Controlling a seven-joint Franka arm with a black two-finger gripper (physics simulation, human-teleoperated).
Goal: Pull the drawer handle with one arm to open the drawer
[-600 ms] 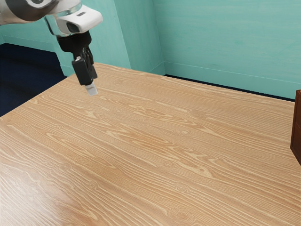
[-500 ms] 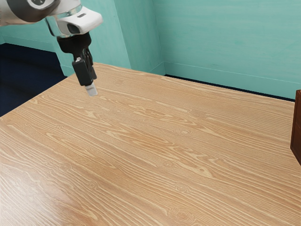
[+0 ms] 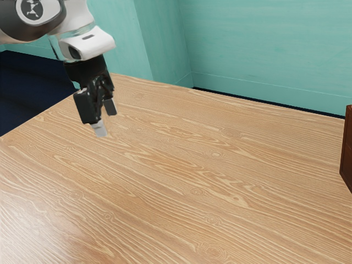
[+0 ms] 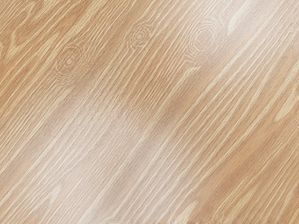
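Note:
My gripper (image 3: 105, 119) hangs over the table at the exterior view's upper left, pointing down, its two pale-tipped fingers apart with nothing between them. It stands open. Far from it, at the exterior view's right edge, a dark brown wooden body (image 3: 346, 148) is cut off by the frame. Whether this holds the drawer I cannot tell, and no handle can be made out on it.
The light wood-grain table (image 3: 181, 176) stretches between the gripper and the brown body. Beneath the hand, the wrist view has bare tabletop (image 4: 149, 116). Teal walls (image 3: 264, 49) rise behind the table's far edge.
My hand has turned and come lower in the exterior view, slightly toward its left. The fingers, overlapping in the earlier pictures, now appear separately. The brown body has stayed still.

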